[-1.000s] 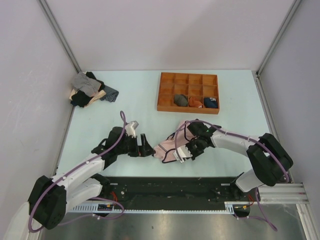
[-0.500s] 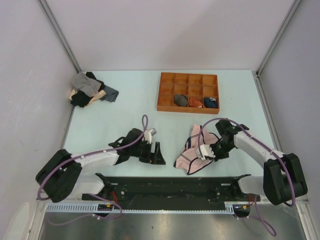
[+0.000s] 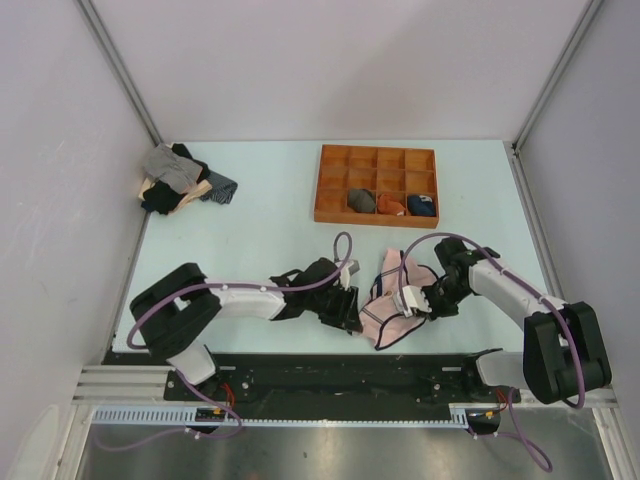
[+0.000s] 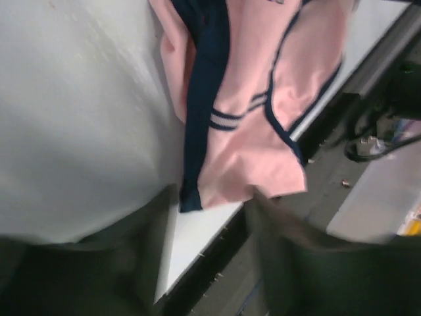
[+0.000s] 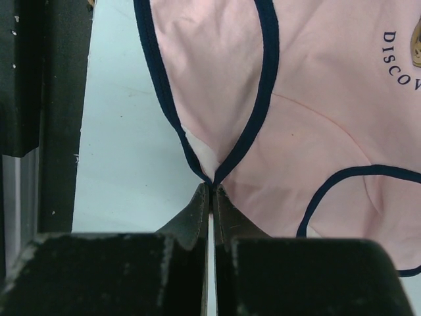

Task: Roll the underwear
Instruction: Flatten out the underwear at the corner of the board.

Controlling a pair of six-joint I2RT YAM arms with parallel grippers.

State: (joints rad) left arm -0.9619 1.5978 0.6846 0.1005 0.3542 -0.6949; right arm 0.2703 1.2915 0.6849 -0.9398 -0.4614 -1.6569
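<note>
The light-pink underwear (image 3: 390, 312) with navy edging lies crumpled near the table's front edge, between the two arms. My right gripper (image 3: 420, 300) is shut on it: in the right wrist view the closed fingertips (image 5: 212, 189) pinch the navy seam where two edges of the underwear (image 5: 316, 112) meet. My left gripper (image 3: 347, 311) sits just left of the cloth. In the blurred left wrist view its fingers (image 4: 210, 207) stand apart, with the lower corner of the underwear (image 4: 263, 112) at their tips and not clamped.
An orange compartment tray (image 3: 378, 160) at the back holds three rolled bundles. A pile of grey, black and tan garments (image 3: 178, 180) lies at the back left. The black rail (image 3: 350, 372) runs along the table's front edge, close under the underwear.
My left arm has swung right across the table up to the underwear, its jaws narrowing. The right gripper first carried the cloth rightward, then nearly stopped.
</note>
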